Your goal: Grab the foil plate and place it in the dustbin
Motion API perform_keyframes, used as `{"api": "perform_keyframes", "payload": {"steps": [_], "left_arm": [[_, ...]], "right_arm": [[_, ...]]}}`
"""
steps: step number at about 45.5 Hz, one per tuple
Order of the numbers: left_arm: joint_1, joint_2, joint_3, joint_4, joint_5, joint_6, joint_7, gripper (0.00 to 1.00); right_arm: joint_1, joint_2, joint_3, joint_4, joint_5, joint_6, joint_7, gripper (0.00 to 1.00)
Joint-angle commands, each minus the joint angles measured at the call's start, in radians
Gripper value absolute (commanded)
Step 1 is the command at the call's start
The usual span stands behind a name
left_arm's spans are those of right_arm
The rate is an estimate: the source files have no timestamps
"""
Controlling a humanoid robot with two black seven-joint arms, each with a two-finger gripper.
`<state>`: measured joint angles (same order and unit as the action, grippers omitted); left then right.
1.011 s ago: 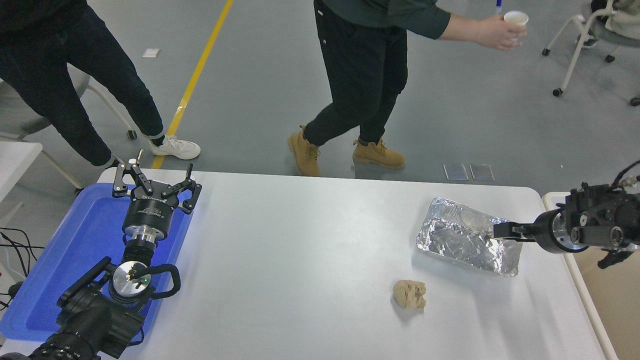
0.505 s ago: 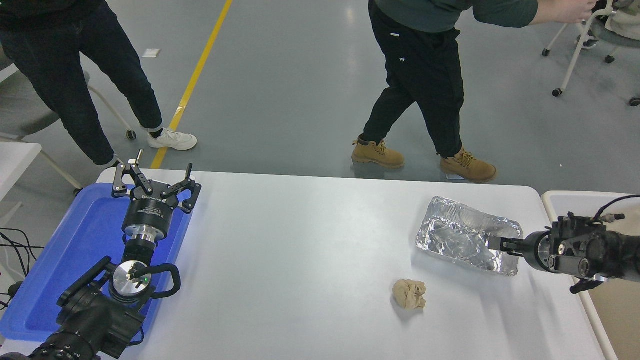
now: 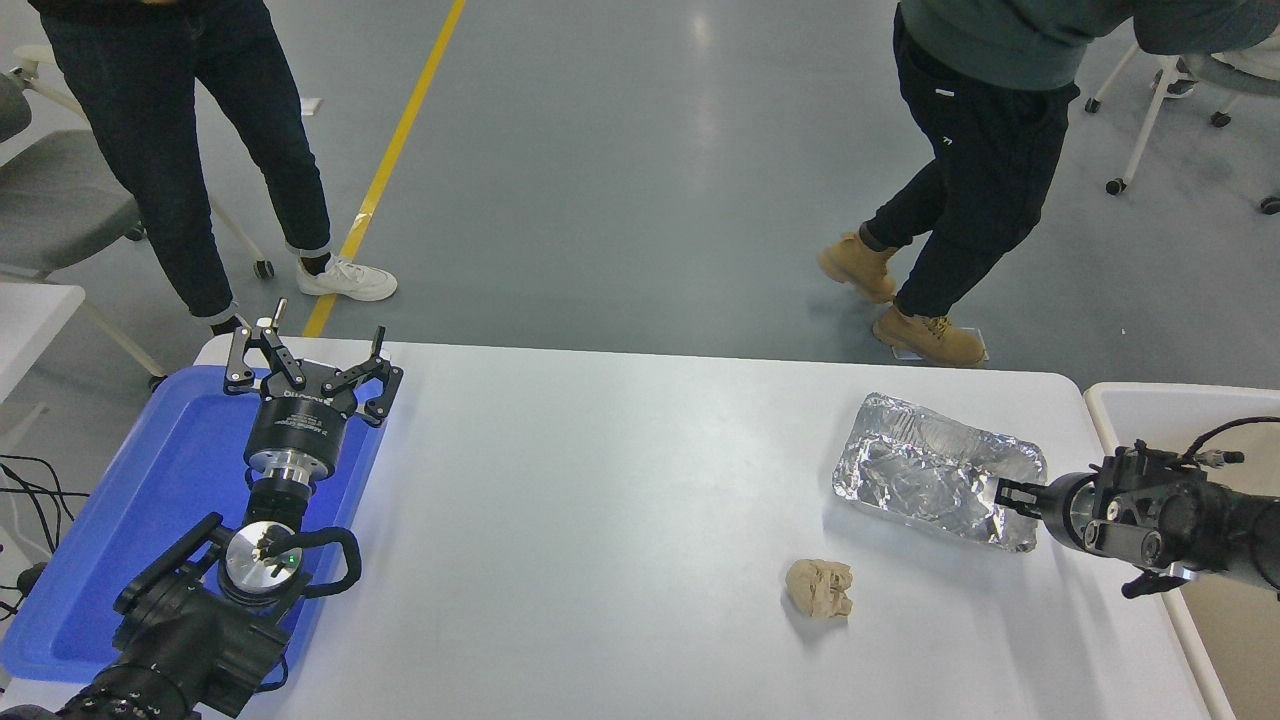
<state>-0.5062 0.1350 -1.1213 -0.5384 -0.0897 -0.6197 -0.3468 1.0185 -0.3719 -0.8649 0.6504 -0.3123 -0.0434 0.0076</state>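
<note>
The foil plate (image 3: 935, 484) lies on the table (image 3: 600, 520) at its right end, far of a tan paper wad (image 3: 819, 587). The right gripper (image 3: 1006, 494) reaches in from the right edge, its fingertips at the plate's right wall; the tips look pinched together on the foil rim, but they are small and dark against the wrinkles, so the hold cannot be told for sure. The arm behind it is cut off by the frame. The dustbin (image 3: 1125, 400) shows only its white rim and a beige strip at the right edge, partly behind the arm. The left gripper (image 3: 312, 365) is parked over a blue tray (image 3: 150, 500), fingers spread wide, holding nothing. Two people stand at the far side, cut off above the waist.
</note>
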Motion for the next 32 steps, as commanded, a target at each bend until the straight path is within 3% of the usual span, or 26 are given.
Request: {"api": "perform_keyframes", "payload": {"steps": [1,19,32], "left_arm": [[0.000,0.000,0.000,0.000,-0.001,0.000,0.000,1.00],[0.000,0.000,0.000,0.000,0.001,0.000,0.000,1.00],[0.000,0.000,0.000,0.000,0.001,0.000,0.000,1.00]], "right_arm": [[-0.006,0.002,0.007,-0.008,0.006,-0.021,-0.008,0.00],[0.018,0.016,0.007,0.009,-0.014,-0.030,-0.006,0.00],[0.147,-0.096,0.004,0.144,-0.068,-0.021,-0.006,0.00]]}}
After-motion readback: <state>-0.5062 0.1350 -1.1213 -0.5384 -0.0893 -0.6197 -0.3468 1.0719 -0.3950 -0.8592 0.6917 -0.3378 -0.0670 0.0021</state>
